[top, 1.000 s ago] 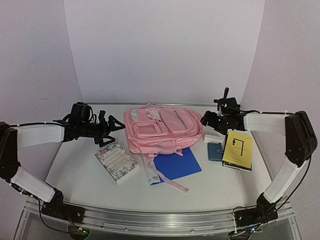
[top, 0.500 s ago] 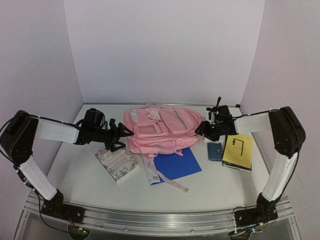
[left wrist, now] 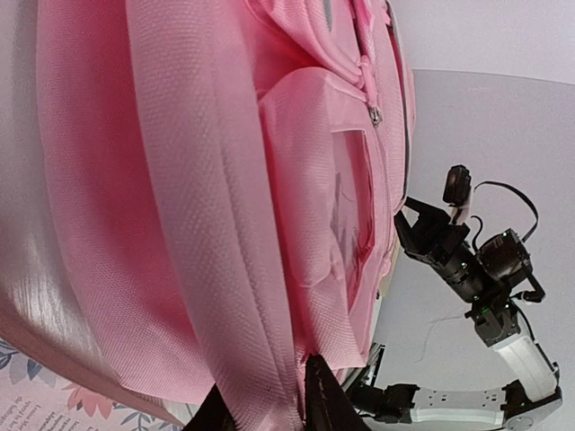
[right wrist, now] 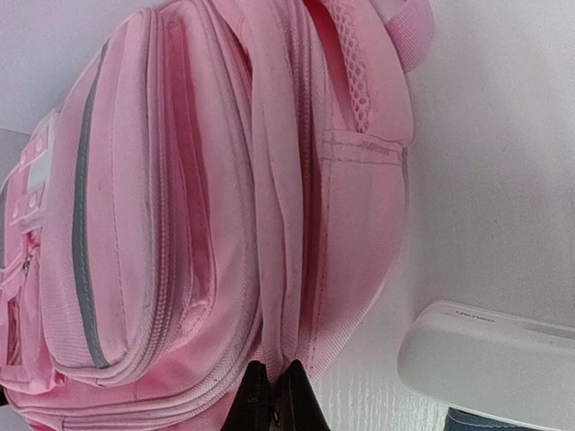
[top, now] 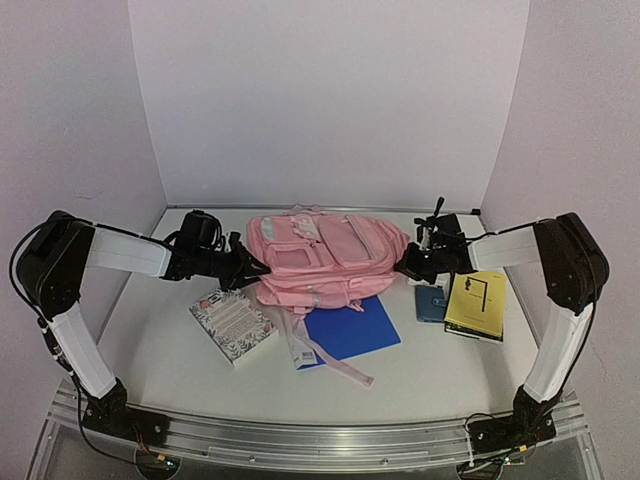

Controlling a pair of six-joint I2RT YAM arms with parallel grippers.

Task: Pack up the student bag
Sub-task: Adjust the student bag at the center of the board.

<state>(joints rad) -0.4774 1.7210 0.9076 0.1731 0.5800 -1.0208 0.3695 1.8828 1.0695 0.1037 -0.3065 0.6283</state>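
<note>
between both tools: student bag [top: 325,262] | left tool [top: 250,268] pinching its left edge | right tool [top: 402,262] clamped on its right edge

Pink student bag [top: 325,260], blue folder [top: 352,328], yellow book [top: 476,302], seemingly floral paperback [top: 232,324].

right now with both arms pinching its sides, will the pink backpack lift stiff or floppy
Probably floppy: the student bag is soft woven fabric with folds and puckered seams, so its middle would likely sag between the two pinch points. It looks flat, not stuffed, so likely light. Its loose strap trailing toward the near edge may drag.
</note>
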